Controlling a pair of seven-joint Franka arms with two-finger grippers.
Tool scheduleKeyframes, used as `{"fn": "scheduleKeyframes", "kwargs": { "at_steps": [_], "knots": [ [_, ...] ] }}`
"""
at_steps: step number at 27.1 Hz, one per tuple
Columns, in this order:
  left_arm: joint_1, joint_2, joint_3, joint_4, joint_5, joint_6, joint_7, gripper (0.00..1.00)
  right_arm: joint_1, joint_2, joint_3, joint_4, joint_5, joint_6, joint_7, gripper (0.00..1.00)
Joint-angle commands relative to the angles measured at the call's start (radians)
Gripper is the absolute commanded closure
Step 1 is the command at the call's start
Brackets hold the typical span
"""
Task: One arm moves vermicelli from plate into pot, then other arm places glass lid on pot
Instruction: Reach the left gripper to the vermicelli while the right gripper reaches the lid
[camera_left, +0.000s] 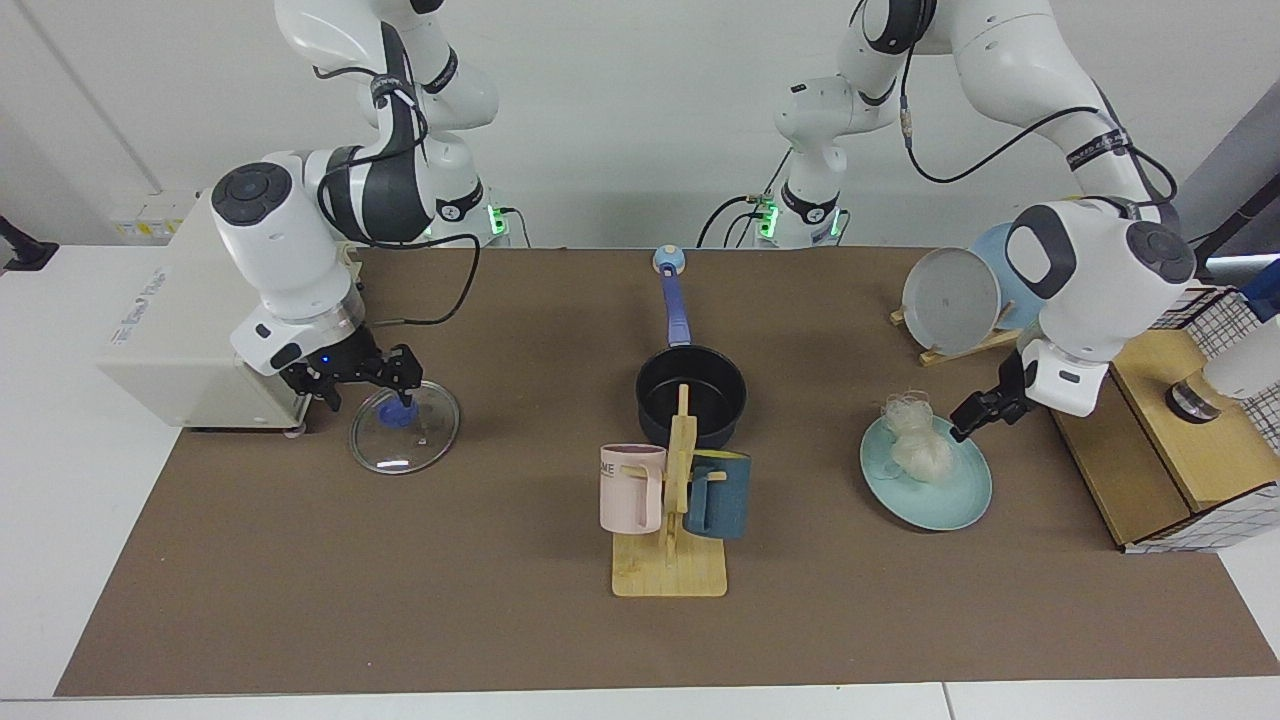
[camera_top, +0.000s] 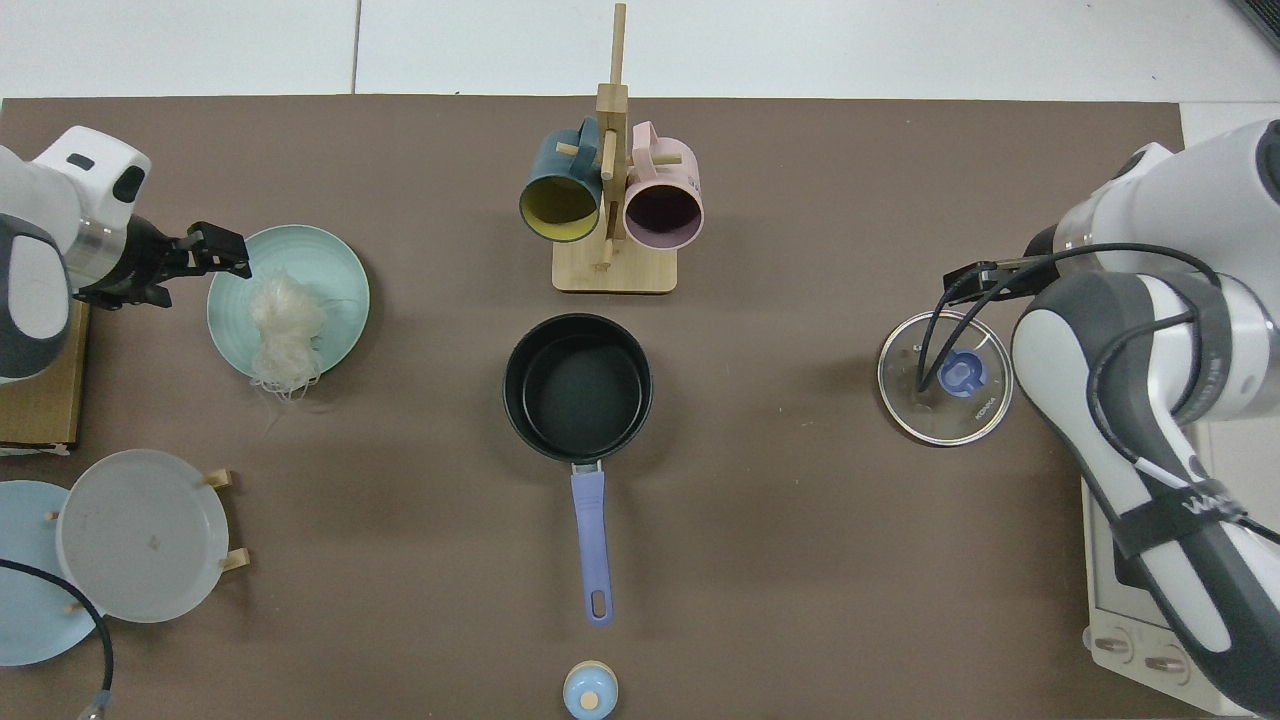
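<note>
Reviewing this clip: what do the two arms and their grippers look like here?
Both arms are glossy white with rounded joint housings, dark grey round joint caps and a black band at some joints; black cables run along them. The left gripper and right gripper are black, each below a silvery wrist ring. A small blue light shows on the right wrist. Green lights glow at both bases.

A brown mat-covered table (camera_left: 400, 600) carries everything. At its middle sits the small black saucepan with a long blue handle (camera_left: 691, 390). Just before that pot stands a wooden mug rack (camera_left: 672, 560); to either side lie a clear glass lid (camera_left: 404, 432) and a teal-green plate (camera_left: 940, 490).
</note>
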Motion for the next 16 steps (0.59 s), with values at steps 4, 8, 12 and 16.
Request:
{"fn": "scheduleKeyframes", "kwargs": {
  "at_steps": [4,8,12,16],
  "knots": [
    [-0.052,-0.003,-0.004,-0.153,0.018,0.118,-0.095,0.0,-0.007,0.017,0.005,-0.119,0.011,0.115,-0.022,0.0],
    [-0.052,-0.003,-0.004,-0.173,0.029,0.124,-0.083,0.0,-0.012,0.029,0.005,-0.156,0.011,0.144,-0.025,0.0],
    [-0.052,0.019,-0.006,-0.18,0.061,0.143,-0.092,0.0,-0.015,0.038,0.005,-0.181,0.005,0.146,-0.033,0.0],
    [-0.051,0.049,-0.006,-0.18,0.063,0.193,-0.095,0.0,-0.018,0.038,0.003,-0.204,-0.001,0.153,-0.054,0.0]
  ]
}}
